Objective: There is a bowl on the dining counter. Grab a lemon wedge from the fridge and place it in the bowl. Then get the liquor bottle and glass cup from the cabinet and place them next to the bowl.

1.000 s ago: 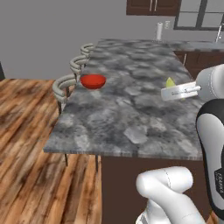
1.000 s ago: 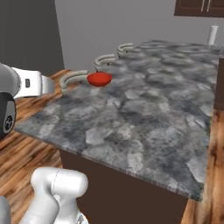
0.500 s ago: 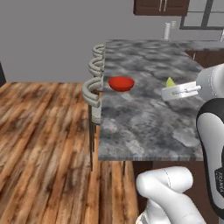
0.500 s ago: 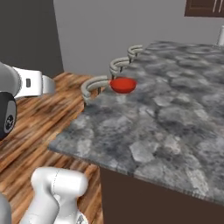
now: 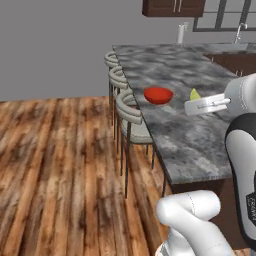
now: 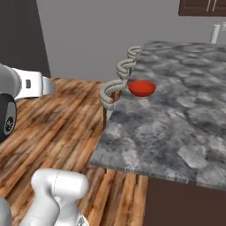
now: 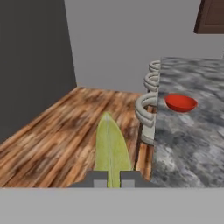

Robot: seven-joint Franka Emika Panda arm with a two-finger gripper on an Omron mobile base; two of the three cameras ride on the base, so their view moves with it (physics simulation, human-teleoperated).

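The red bowl (image 5: pixel 158 95) (image 6: pixel 141 88) (image 7: pixel 180 103) sits near the stool-side edge of the grey stone dining counter (image 5: pixel 192 140) (image 6: pixel 176 128) (image 7: pixel 192 144). My gripper (image 5: pixel 193 101) (image 7: pixel 113 178) is shut on the yellow-green lemon wedge (image 5: pixel 194 93) (image 7: pixel 112 144). In the left base view the wedge hangs above the counter, a little right of the bowl. Seen from the hand view, it hangs over the wooden floor, with the bowl further ahead on the right. The liquor bottle, glass cup and fridge are out of view.
Three curved-back stools (image 5: pixel 125 107) (image 6: pixel 115 86) (image 7: pixel 146 109) line the counter's edge by the bowl. Wooden floor (image 5: pixel 60 165) spreads to the left. A white cylinder (image 5: pixel 181 34) (image 6: pixel 214 33) stands at the counter's far end, below dark wall cabinets (image 5: pixel 172 7).
The whole picture has shifted as the base drives: the counter swings rightward and the bowl comes nearer. The gripper stays shut on the lemon wedge.
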